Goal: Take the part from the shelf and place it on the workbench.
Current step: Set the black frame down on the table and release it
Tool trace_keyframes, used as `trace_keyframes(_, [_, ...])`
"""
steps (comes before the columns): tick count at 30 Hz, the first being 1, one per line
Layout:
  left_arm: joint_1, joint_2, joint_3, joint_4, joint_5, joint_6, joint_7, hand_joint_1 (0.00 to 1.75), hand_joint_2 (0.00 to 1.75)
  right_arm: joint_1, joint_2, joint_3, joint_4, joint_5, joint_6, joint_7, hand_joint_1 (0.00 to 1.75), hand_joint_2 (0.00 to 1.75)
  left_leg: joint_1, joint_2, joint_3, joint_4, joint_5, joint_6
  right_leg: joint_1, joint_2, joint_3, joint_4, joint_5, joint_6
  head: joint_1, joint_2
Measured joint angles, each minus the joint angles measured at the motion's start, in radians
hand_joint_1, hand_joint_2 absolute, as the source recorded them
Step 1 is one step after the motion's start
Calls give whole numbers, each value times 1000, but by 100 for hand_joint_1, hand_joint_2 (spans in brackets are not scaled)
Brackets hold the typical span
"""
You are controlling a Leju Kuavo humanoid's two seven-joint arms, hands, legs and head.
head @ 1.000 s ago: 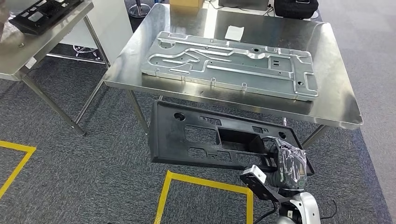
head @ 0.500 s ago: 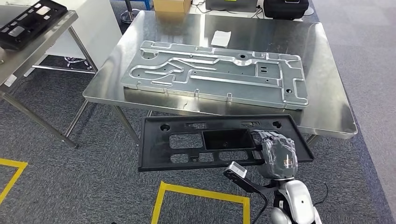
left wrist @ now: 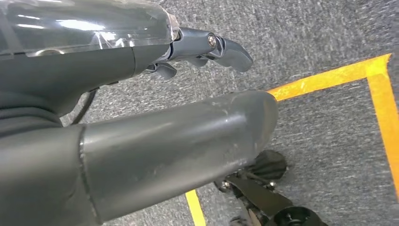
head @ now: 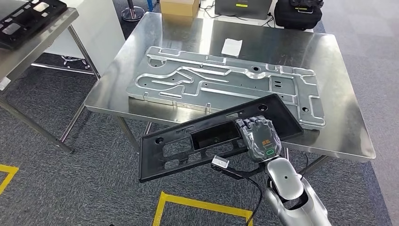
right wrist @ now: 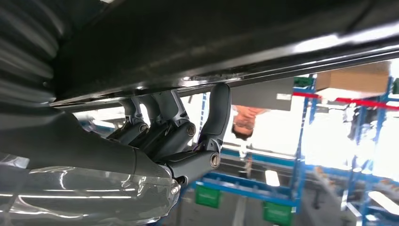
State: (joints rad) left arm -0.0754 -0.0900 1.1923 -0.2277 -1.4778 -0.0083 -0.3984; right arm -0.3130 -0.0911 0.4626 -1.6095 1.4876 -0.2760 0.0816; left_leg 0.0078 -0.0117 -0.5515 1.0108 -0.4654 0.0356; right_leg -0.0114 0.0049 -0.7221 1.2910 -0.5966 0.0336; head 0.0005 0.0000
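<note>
Above workbench point(head: 343, 136) edge: part point(head: 211, 136) in right hand point(head: 258, 135).

- The right hand point(head: 259, 136) covers a patch of the black part point(head: 188, 146), and its fingertips are hidden under the part's edge.
- The part's far end hides a strip of the metal panel point(head: 226, 84).
- The black bag point(head: 298, 12) and cardboard box point(head: 179, 6) beyond the workbench point(head: 348, 127) are cut off.
</note>
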Motion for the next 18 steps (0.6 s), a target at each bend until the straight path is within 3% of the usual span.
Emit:
trace_keyframes(1, [0, 0, 0, 0, 0, -1, 0, 0, 0, -8, -4, 7, 5, 3, 5, 1, 175, 175, 0, -2, 14, 0, -11, -1, 0, 0, -4, -30, 17, -1, 0, 0])
trace_keyframes(2, [1, 0, -1, 0, -1, -2, 0, 0, 0, -17, -7, 13, 10, 4, 9, 2, 175, 175, -1, -4, 29, 0, -22, -3, 1, 0, 4, -84, 60, -5, 1, 0])
trace_keyframes(4, [1, -2, -3, 2, -1, -5, 0, 0, 0, -33, -14, 20, 19, 5, 13, 6, 175, 175, -2, -6, 50, 0, -45, -11, 7, -1, 24, -206, 171, -19, 1, 0])
trace_keyframes(5, [0, -3, -3, 3, -2, -6, 0, 0, 0, -39, -16, 23, 23, 4, 14, 8, 175, 175, -3, -7, 55, -3, -55, -16, 12, -2, 30, -245, 209, -26, 2, 0])
trace_keyframes(6, [0, -4, -3, 4, -2, -6, 0, 0, 0, -43, -18, 27, 26, 4, 15, 10, 175, 175, -4, -8, 62, -2, -60, -22, 14, -2, 32, -266, 225, -33, 2, 0])
trace_keyframes(9, [-2, -3, -4, 4, -2, -6, 0, 0, 0, -50, -21, 34, 31, 2, 14, 13, 175, 175, -5, -6, 61, 36, -50, -38, 10, -2, 62, -283, 209, -51, 0, 0])
trace_keyframes(11, [-3, -3, -4, 5, -2, -7, 0, 0, 0, -55, -22, 36, 33, 2, 14, 15, 175, 175, -1, -1, 6, 134, -51, -46, 6, -3, 91, -289, 193, -61, -2, 0])
trace_keyframes(13, [-3, -3, -4, 5, -1, -7, 0, 0, 0, -59, -23, 37, 36, 2, 14, 15, 175, 175, 2, 2, -73, 244, -100, -55, 6, -2, 117, -290, 171, -65, -4, 0])
trace_keyframes(14, [-1, -2, -4, 5, -1, -7, 1, 0, 0, -58, -23, 38, 38, 2, 14, 16, 175, 175, 4, 3, -106, 274, -133, -59, 6, -1, 131, -290, 158, -64, -5, 0])
trace_keyframes(15, [0, -1, -4, 5, 0, -7, 1, 0, 0, -57, -23, 39, 40, 1, 13, 17, 175, 175, 6, 4, -127, 276, -154, -63, 5, 0, 148, -290, 145, -63, -5, 0])
trace_keyframes(16, [1, 0, -4, 5, 0, -6, 3, 0, 0, -56, -23, 39, 43, 0, 12, 18, 175, 175, 8, 5, -135, 251, -152, -65, 4, 1, 166, -290, 131, -60, -5, 0])
trace_keyframes(17, [1, 0, -4, 5, 0, -6, 4, 0, 0, -54, -23, 40, 45, 0, 8, 21, 175, 175, 9, 6, -132, 202, -122, -67, 3, 1, 184, -290, 117, -57, -6, 0])
trace_keyframes(18, [2, 1, -4, 5, 0, -5, 5, 0, 0, -53, -23, 41, 46, 0, 2, 24, 175, 175, 11, 7, -124, 138, -62, -67, 2, 1, 200, -290, 103, -53, -6, 0])
